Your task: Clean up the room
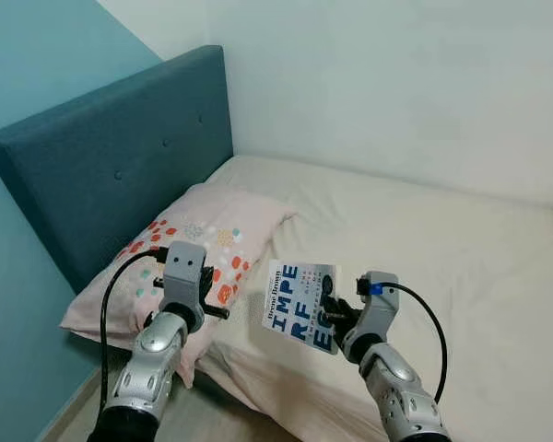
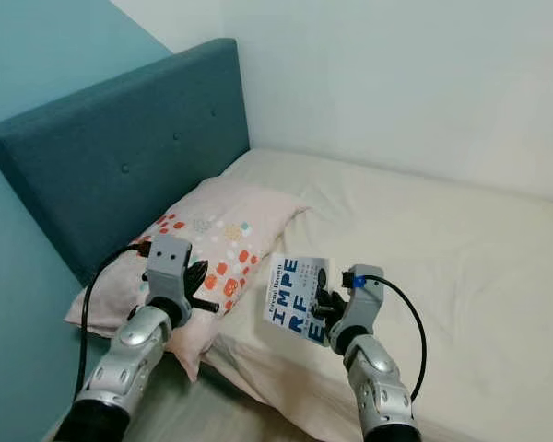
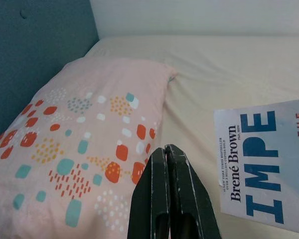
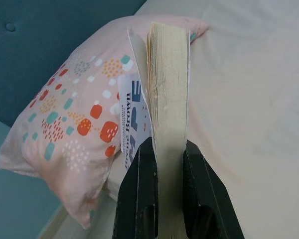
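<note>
In the left eye view, we are finding the right gripper [image 1: 336, 308] holding a book [image 1: 300, 305] upright above the near edge of the bed [image 1: 415, 230], its fingers clamped on the book's lower right part. The cover is facing the camera, glossy white with blue block letters. We judge it is being carried clear of the bedding so it can be put away. The left gripper [image 1: 223, 313] is hovering well above the pillow [image 1: 207, 249], carrying nothing.

In the right eye view, we are seeing the same arrangement against a padded teal headboard [image 2: 129, 157] with tufted buttons.

In the left wrist view, the two black fingers are pressing together with nothing between them. Beyond their tips the pillow is lying soft and pink, patterned with orange and teal patches; the book is standing to one side.

In the right wrist view, the jaws are gripping the book across its thickness, one finger on each cover, with cream page edges running straight ahead from the tips. The paper block is looking firm and flat-sided.
</note>
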